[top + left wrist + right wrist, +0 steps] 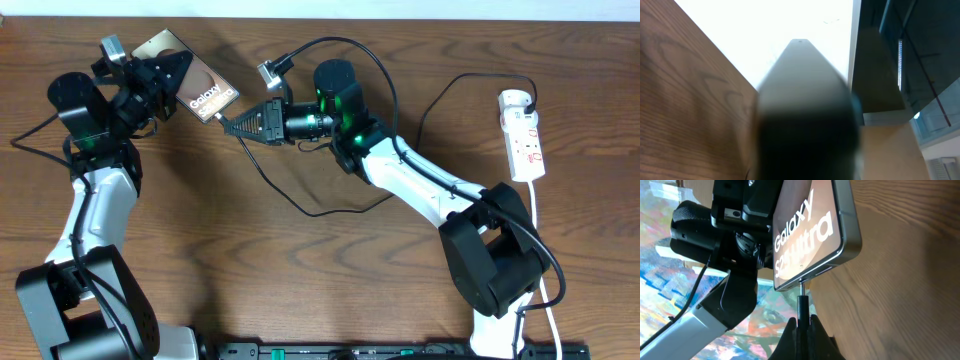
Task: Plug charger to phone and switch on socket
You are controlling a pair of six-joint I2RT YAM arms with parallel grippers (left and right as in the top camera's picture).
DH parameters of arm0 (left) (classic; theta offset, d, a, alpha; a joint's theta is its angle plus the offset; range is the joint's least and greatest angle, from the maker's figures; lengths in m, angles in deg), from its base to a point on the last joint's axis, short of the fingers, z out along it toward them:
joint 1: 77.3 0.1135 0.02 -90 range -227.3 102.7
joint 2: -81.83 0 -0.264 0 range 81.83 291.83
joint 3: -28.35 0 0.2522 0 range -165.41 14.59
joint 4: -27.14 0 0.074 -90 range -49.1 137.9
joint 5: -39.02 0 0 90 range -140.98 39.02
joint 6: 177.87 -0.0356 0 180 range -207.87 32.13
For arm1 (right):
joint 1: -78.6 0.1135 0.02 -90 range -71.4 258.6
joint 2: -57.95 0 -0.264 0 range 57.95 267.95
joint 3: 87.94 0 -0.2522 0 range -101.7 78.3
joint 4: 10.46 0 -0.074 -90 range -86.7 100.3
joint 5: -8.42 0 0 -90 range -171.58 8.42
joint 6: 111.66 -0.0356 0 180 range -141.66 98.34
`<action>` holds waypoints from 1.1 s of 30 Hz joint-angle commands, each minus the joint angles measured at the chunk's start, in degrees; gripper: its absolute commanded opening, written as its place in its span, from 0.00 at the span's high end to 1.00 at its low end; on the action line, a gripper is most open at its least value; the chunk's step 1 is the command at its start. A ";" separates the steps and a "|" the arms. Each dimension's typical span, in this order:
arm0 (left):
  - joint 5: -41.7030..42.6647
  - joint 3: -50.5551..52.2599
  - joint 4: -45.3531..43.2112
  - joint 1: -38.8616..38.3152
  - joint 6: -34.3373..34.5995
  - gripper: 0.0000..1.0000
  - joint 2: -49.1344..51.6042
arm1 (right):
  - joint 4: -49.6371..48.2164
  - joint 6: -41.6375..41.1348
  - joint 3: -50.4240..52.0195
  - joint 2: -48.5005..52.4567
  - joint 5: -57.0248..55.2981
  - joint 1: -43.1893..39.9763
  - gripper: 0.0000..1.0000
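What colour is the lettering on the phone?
White, clearest in the right wrist view on the phone.

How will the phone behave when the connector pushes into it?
Probably stiff: the phone is a rigid slab. Its glossy face may slip in the left gripper, which holds it tilted, so it could pivot. The thin connector in the right gripper might bend if misaligned.

Left gripper (172,78) clamped, raised; right gripper (228,125) pinched shut, facing it.

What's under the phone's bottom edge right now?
The charger tip, pinched in the right gripper, meets the phone at that edge. Whether it's seated is hidden where they touch.
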State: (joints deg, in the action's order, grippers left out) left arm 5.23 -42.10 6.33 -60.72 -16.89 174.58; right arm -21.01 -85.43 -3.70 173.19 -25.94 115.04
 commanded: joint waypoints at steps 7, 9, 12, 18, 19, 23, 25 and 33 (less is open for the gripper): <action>3.61 0.11 -0.46 -1.31 0.83 0.93 -0.59 | -0.81 -0.24 -0.81 0.20 -2.60 0.63 0.99; 3.50 0.11 -0.46 -0.46 0.87 0.93 -0.59 | -0.33 -0.17 -0.81 0.20 -2.29 0.57 0.99; 3.76 0.11 -0.46 0.68 0.87 0.93 -0.59 | -0.31 0.26 -0.81 0.20 -2.08 0.57 0.99; 4.20 0.11 -0.46 2.03 0.87 0.93 -0.59 | -0.28 1.11 -0.81 0.20 -1.44 0.57 0.99; 4.15 0.11 -0.46 2.25 0.90 0.92 -0.59 | -0.28 1.29 -0.81 0.20 -1.07 0.55 0.99; 4.22 0.11 -0.46 2.75 0.87 0.93 -0.59 | 0.17 1.29 -0.81 0.20 -0.83 0.50 0.99; 4.20 0.11 -0.46 2.75 0.87 0.93 -0.59 | 0.11 1.29 -0.81 0.20 -0.81 0.50 0.99; 3.63 0.11 -0.46 2.75 0.57 0.92 -0.59 | 0.07 1.27 -0.81 0.20 -0.79 0.50 0.99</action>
State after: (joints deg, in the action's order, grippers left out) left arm 7.83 -42.10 6.46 -58.23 -16.06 174.58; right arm -20.92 -85.47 -3.70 173.19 -27.19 115.33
